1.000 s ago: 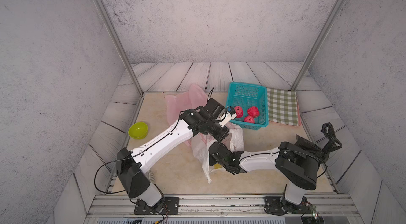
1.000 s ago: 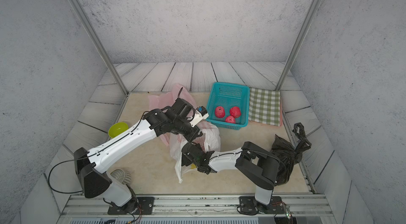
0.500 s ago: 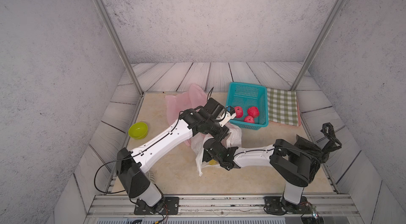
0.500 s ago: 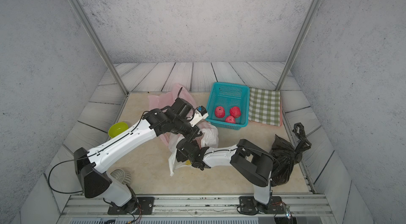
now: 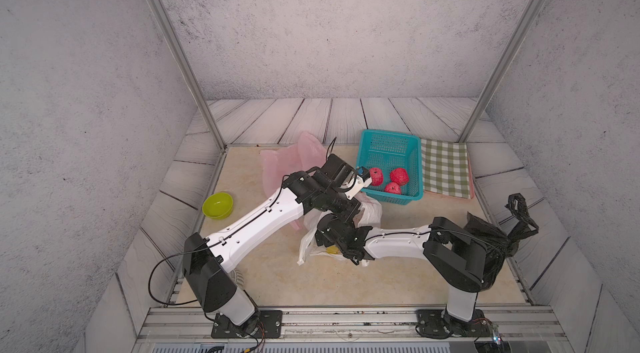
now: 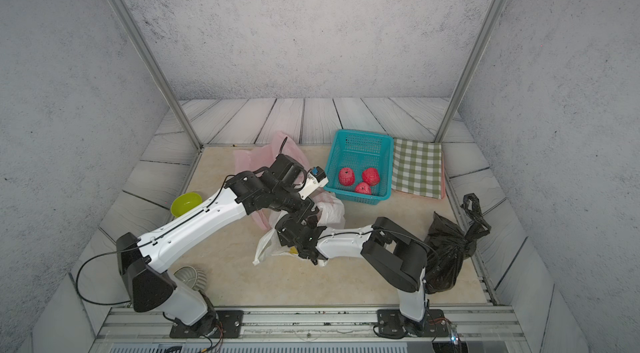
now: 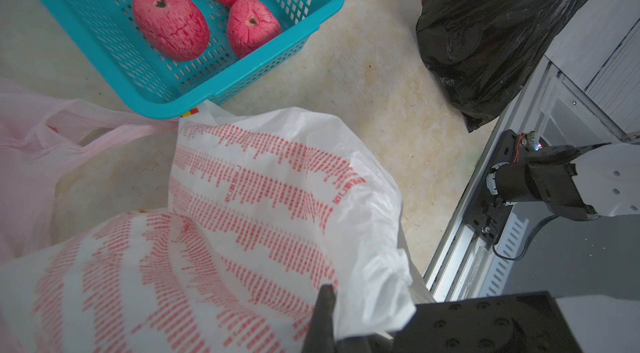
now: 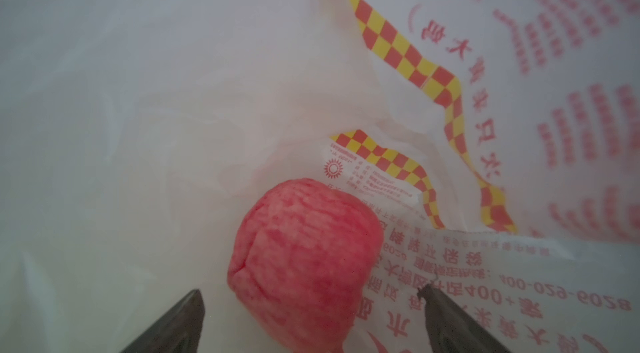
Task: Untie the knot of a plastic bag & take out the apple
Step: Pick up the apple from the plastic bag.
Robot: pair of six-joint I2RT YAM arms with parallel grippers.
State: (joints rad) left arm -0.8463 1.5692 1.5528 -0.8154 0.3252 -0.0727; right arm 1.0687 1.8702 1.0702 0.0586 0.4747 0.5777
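At lower centre of the right wrist view, the apple (image 8: 304,257) lies inside the white bag (image 8: 519,91), between the spread jaws of the right gripper (image 8: 311,292). The left gripper (image 7: 327,296) pinches the bag's rim. Risk: the jaws may trap loose plastic beside the apple, so the bag drags out too.

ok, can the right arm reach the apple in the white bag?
Likely yes: right gripper is inside the bag, jaws open either side of the apple, nothing between; left gripper pinches the bag's edge.
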